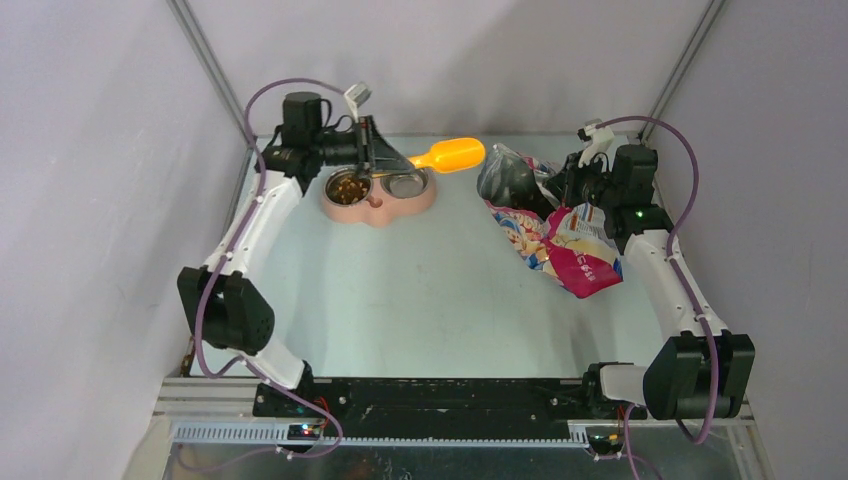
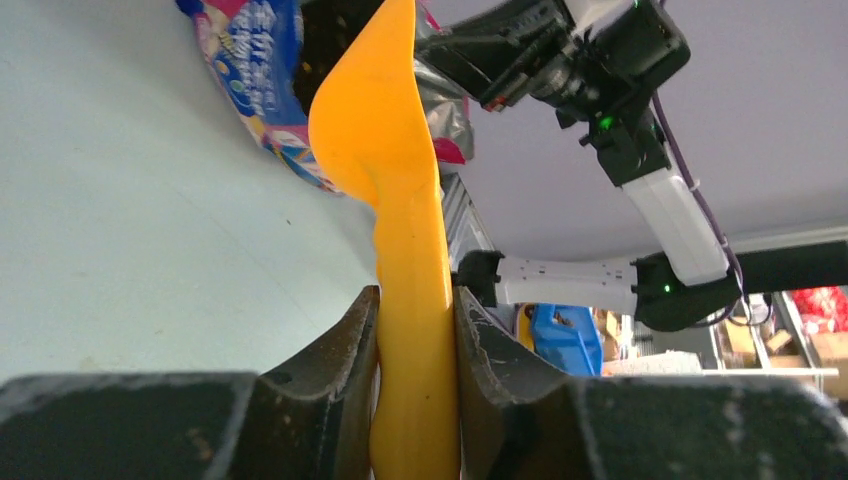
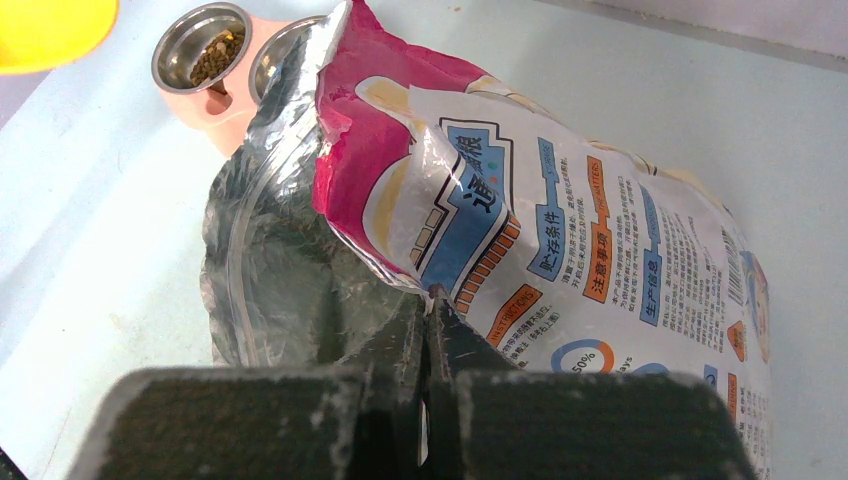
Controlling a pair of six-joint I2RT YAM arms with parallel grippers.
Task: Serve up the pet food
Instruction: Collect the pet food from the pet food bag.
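— Left gripper (image 2: 415,297) — state?
— Clenched on the handle of the yellow scoop (image 2: 375,130), with one finger pressed to each side. Holds it in the air, with the cup end well out past the fingertips and aimed toward the bag (image 1: 560,245).
— Anything in the cup?
— Cannot tell: seen edge-on from the wrist, and too small from above.
— Right gripper (image 3: 428,300)?
— Shut tight on the torn rim of the bag's mouth, with silver lining just left of the fingers and the pink-and-white printed panel just ahead, running off to their right. Holds that rim up, with the rest of the bag slumped on the table (image 1: 420,300) beneath the fingers.
— Whereabouts of the kibble (image 3: 215,55)?
— In a small heap in one steel bowl (image 3: 178,40) of the pink feeder (image 3: 210,110). Sits just below the left gripper's fingers in the overhead view. Lies far ahead of the right gripper and off to its left, beyond the bag's mouth.
— And the second bowl (image 1: 405,184)?
— Right beside the first, on the side nearer the scoop's cup — partly hidden behind the bag's rim from the right wrist.
— More kibble inside the bag?
— Too dark in there to tell.
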